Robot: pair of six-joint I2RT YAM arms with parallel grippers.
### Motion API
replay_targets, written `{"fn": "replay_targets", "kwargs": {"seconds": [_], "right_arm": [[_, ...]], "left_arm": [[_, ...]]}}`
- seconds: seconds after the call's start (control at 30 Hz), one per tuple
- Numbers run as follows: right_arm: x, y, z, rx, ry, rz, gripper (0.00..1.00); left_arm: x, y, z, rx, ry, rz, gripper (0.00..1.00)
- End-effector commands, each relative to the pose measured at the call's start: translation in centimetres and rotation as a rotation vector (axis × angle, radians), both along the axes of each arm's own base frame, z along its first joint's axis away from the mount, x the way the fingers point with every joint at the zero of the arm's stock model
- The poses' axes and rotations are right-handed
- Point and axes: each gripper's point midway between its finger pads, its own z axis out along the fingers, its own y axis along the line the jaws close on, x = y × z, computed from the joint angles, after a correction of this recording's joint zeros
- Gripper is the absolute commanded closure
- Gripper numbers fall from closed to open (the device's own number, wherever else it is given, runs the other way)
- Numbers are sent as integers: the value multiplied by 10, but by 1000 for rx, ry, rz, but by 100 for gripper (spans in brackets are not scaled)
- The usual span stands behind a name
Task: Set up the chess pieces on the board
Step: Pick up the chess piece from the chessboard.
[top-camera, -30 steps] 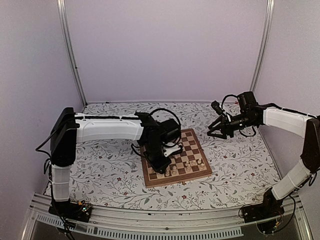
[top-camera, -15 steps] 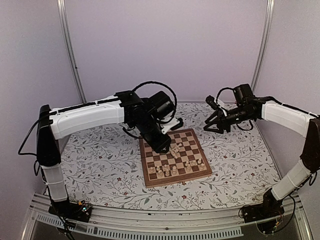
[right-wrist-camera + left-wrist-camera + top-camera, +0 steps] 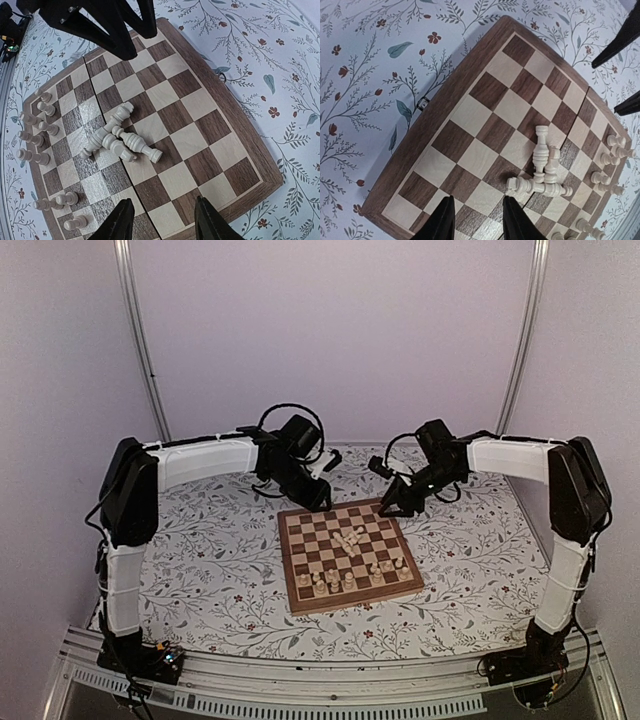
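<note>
My left gripper (image 3: 477,222) and right gripper (image 3: 162,220) hang spread, empty. Some chess pieces (image 3: 47,108) stand on the board (image 3: 200,135); toppled pile (image 3: 117,140) mid-board needs placing.

On the board (image 3: 310,535), the far rows lie open to a hand from above. Toppled chess pieces (image 3: 117,137) clutter its middle, and standing ones seemingly fill its near rows. The left hand (image 3: 318,502) and right hand (image 3: 392,506) hover at its far corners.
</note>
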Motion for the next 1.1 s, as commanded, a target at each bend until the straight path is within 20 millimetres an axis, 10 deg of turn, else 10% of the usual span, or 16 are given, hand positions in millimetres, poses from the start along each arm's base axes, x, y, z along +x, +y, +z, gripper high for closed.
{"fn": "replay_targets", "kwargs": {"seconds": [0.0, 0.63, 1.07], "right_arm": [[8, 15, -25, -57, -7, 57, 53], [-7, 43, -81, -148, -57, 362, 47], [-28, 39, -96, -152, 48, 403, 72]], "left_arm": [[-1, -21, -2, -109, 27, -43, 66], [-38, -15, -21, -331, 245, -6, 64], [-49, -12, -33, -387, 313, 53, 65]]}}
